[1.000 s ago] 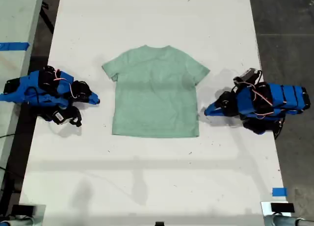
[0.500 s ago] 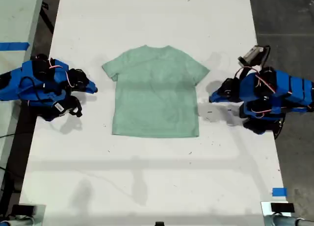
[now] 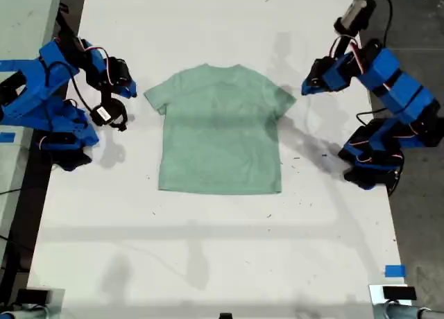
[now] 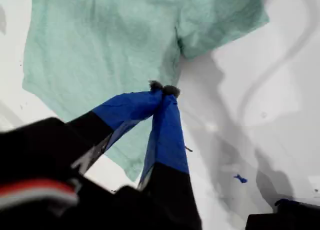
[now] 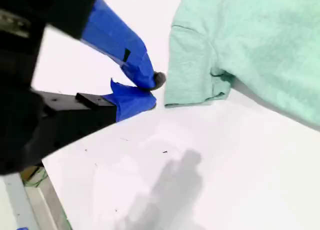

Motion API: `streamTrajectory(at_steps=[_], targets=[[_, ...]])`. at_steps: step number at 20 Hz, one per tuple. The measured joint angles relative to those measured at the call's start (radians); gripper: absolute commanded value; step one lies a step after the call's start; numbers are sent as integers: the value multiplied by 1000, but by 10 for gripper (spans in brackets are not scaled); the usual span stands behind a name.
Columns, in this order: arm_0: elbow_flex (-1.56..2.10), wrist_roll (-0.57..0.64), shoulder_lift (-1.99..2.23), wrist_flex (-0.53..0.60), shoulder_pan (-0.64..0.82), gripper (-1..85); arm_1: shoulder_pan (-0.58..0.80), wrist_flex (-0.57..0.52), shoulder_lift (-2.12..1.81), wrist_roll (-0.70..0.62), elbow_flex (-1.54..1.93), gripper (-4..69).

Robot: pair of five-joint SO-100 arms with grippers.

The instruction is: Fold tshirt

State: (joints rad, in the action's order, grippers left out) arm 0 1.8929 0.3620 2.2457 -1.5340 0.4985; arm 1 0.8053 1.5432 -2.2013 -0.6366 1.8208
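Exterior view: looks straight down from high above, taking in most of the white tabletop (image 3: 208,263), both arms and the full tshirt (image 3: 220,128).
First wrist view: rides close behind my first hand (image 4: 163,89), looking along its blue fingers down onto one sleeve and the side hem.
Second wrist view: rides close behind my second hand (image 5: 150,92), looking past its tips at the other sleeve.
Shared: all three views show the tshirt and bare tabletop; each wrist view covers at least part of a sleeve close up.
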Motion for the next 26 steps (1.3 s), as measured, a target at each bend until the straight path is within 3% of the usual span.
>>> streamTrajectory(at_steps=[6,7,8,9,12,14,22,26], targets=[[-249,103,-232,-89,164,0,127,57,287,-167,-356,-5],[-250,106,-241,-87,166,0,141,57,298,-183,-365,127],[-250,106,-242,-87,166,0,150,57,302,-199,-365,305],[-250,106,-244,-87,166,0,156,57,304,-221,-365,339],[-250,106,-244,-87,166,0,186,46,304,-288,-302,343],[-250,106,-244,-87,166,0,216,-18,302,-325,-196,331],[-250,106,-244,-81,166,0,236,-445,472,-399,196,316],[-245,106,-244,-81,166,0,236,-571,621,-413,213,133]])
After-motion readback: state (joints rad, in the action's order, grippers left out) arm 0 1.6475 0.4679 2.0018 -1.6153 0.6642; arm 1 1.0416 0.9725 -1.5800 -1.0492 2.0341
